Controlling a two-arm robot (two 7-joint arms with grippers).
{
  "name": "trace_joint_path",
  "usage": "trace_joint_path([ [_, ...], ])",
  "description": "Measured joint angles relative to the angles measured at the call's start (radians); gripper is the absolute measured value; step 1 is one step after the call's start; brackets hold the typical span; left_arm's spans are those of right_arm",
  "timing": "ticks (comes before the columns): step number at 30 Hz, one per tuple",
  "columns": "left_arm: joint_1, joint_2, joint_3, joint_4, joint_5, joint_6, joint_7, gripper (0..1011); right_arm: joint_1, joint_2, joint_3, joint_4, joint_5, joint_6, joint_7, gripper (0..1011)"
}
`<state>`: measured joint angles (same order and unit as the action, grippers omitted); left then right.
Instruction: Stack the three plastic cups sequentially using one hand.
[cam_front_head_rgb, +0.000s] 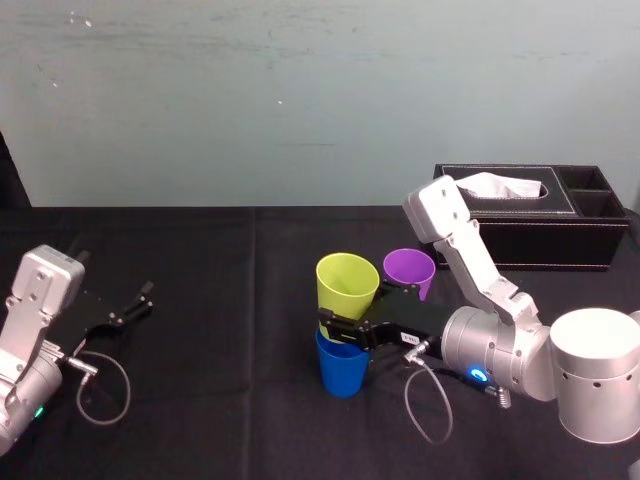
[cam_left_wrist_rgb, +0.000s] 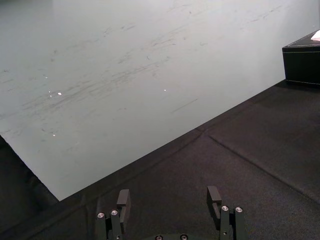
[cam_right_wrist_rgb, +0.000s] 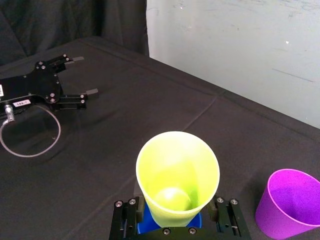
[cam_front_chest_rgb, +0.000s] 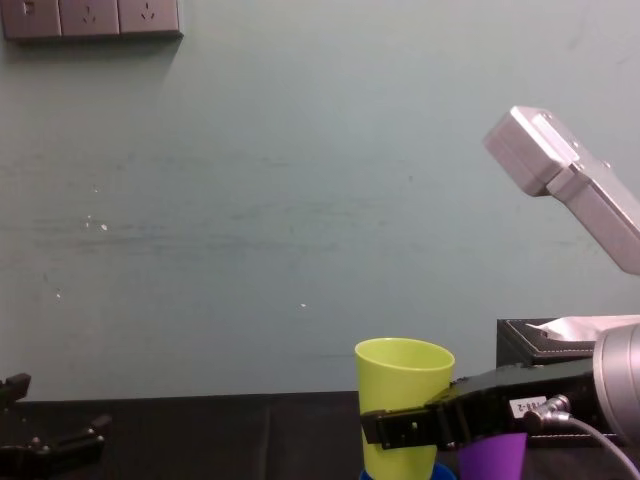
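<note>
My right gripper (cam_front_head_rgb: 355, 305) is shut on the lower part of the yellow-green cup (cam_front_head_rgb: 347, 280), with a finger on each side of it. The cup stands upright with its base just inside the rim of the blue cup (cam_front_head_rgb: 342, 370), which rests on the black table. In the right wrist view the yellow-green cup (cam_right_wrist_rgb: 177, 170) sits between the fingers, and a sliver of the blue cup (cam_right_wrist_rgb: 144, 226) shows beneath it. The purple cup (cam_front_head_rgb: 409, 270) stands alone just behind and to the right. My left gripper (cam_front_head_rgb: 135, 305) rests open and holds nothing at the table's left.
A black leather tissue box (cam_front_head_rgb: 530, 235) stands at the back right, close behind my right arm's elbow. A pale green wall runs along the table's far edge. A cable plugged into my left arm loops in the air beside the left gripper.
</note>
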<state>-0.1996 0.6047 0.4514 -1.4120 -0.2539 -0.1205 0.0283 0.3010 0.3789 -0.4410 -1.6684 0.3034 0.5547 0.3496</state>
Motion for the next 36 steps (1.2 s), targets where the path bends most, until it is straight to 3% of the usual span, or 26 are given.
trace_joint_path([
  [15, 0.0, 0.0, 0.0, 0.0, 0.0, 0.0, 0.0, 1000, 0.009, -0.014, -0.014, 0.034, -0.021, -0.003, -0.005, 708],
  [36, 0.0, 0.0, 0.0, 0.0, 0.0, 0.0, 0.0, 1000, -0.005, -0.007, -0.01, 0.002, -0.032, 0.033, -0.002, 708],
])
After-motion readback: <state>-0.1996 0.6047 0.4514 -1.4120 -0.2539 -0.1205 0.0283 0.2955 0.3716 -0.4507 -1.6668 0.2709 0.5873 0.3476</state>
